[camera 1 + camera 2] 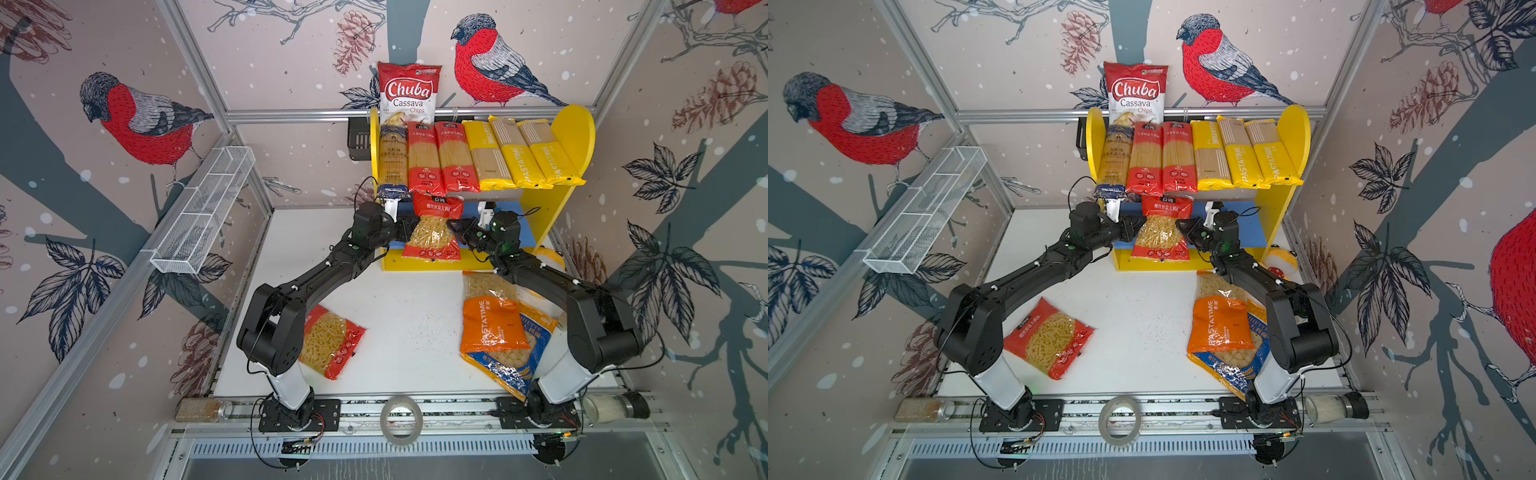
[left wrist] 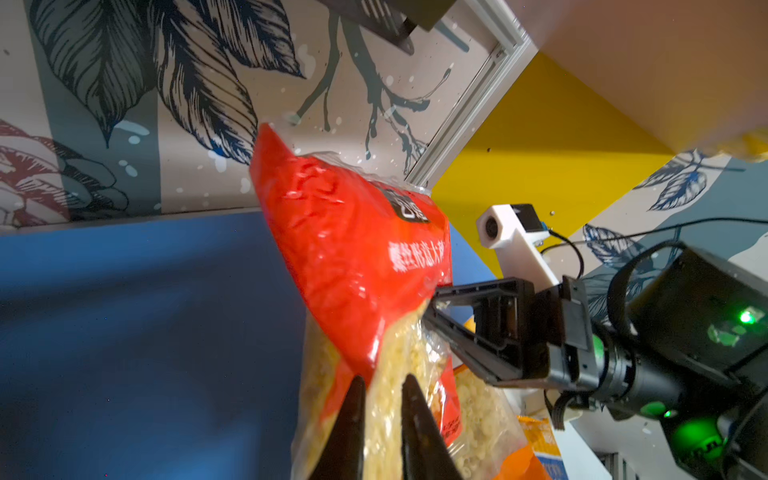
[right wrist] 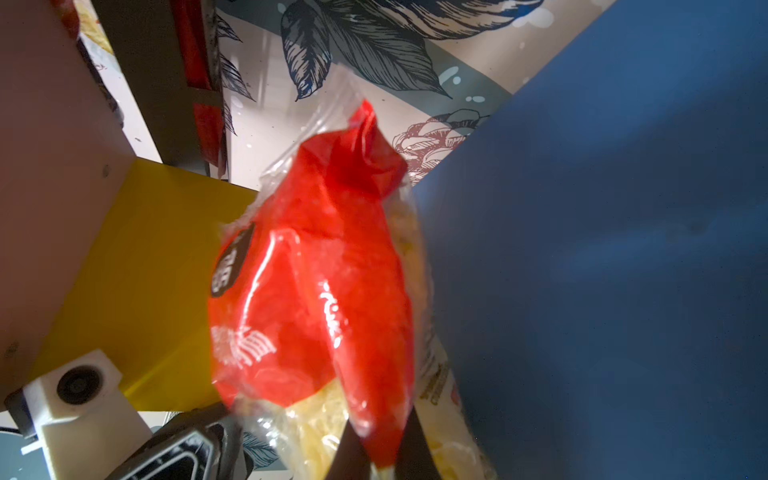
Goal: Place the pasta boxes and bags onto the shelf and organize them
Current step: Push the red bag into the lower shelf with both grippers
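Contact on both flanks! The left gripper pinches the left edge of the red short-pasta bag. The right gripper pinches its right edge, and the bag hangs between the two at the front of the shelf.

Both sets of jaws are clamped down on plastic. In the left wrist view the left fingers squeeze the clear, pasta-filled window with only a sliver of bag between them. In the right wrist view the right fingers nip a red fold of the film.

The bag's red top end pokes in under the pink upper board and over the blue lower board. Its lower end hangs out past the front edge, toward the table. Whether the bag touches the blue board, I cannot tell.

Up top, the long packs lie side by side on the upper board: a dark blue spaghetti pack, two red spaghetti packs, and three yellow spaghetti packs.

Down on the table, well apart from both grippers, a second red bag lies by the left arm's base. An orange bag lies on top of a blue-yellow bag near the right arm.
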Tool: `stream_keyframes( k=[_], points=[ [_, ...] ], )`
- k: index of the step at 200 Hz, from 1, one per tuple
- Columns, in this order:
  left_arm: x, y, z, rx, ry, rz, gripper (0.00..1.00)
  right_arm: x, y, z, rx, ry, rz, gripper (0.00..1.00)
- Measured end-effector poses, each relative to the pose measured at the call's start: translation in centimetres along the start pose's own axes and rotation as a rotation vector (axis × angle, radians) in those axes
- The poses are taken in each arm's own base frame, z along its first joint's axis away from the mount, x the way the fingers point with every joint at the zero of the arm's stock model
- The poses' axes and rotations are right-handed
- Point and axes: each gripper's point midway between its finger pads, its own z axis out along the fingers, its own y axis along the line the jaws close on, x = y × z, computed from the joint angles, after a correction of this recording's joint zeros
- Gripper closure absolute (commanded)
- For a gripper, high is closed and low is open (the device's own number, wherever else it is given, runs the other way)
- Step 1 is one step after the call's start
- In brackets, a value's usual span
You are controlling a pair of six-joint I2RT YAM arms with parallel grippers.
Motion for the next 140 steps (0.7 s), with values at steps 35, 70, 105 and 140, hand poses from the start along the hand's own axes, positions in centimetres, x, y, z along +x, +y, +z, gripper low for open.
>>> stream_keyframes(
  k=[35,70,105,140],
  points=[
    [0.5,0.2,-0.6,-0.007,0.008,0.016,0.73,0.1,-1.3,-0.4,0.03,0.012,0.02,1.0],
    [0.8,-0.1,-1.5,-0.002,0.014,0.019,0.71,-0.7,-1.4,-1.1,0.041,0.001,0.024,1.0],
    [1.5,-0.5,-2.5,0.014,0.02,0.017,0.71,-1.2,-0.1,0.8,0.025,0.015,0.0,1.0],
    [1.7,-0.3,-3.4,0.0,0.0,0.0,0.7,0.9,0.3,3.2,0.027,0.08,-0.025,0.89]
  ],
)
